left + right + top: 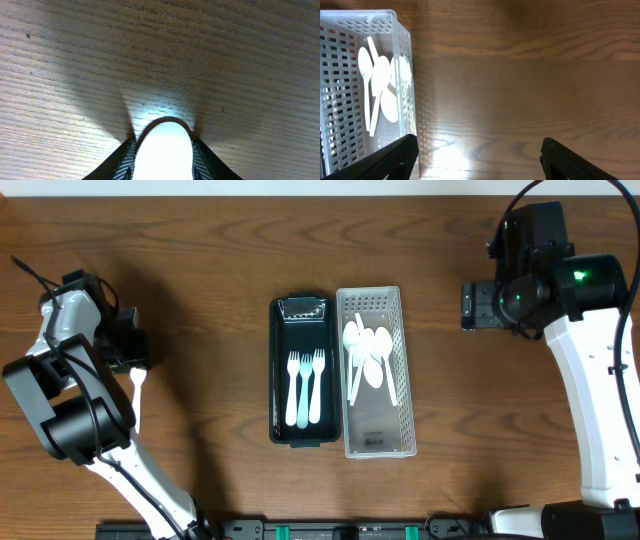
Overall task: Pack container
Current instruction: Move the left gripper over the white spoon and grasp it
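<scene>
- Left claw is clamped on a white utensil. In the left wrist view the rounded white end fills the gap, with both fingers pressed against its sides.
- From overhead, the left claw sits at the far left of the table. The white utensil sticks out below it, lying along the wood. Can't tell whether it's a fork or a spoon, since the working end is hidden.
- Right claw is wide open and holding nothing. Its fingers are out at the bottom corners of the right wrist view, with bare wood between them.
- Overhead, the right claw hangs over the right side of the table, off to the right of the basket and not touching it.
- The black container is in the middle of the table with three pale forks lying side by side in it, tines toward the top of the frame.
- The white slotted basket sits right beside the black container on its right, edges about touching. It holds a loose pile of white spoons.
- The right wrist view shows the basket wall and the spoons at the left of the frame.
- The black container is well apart from the left claw, with only open table between them.
</scene>
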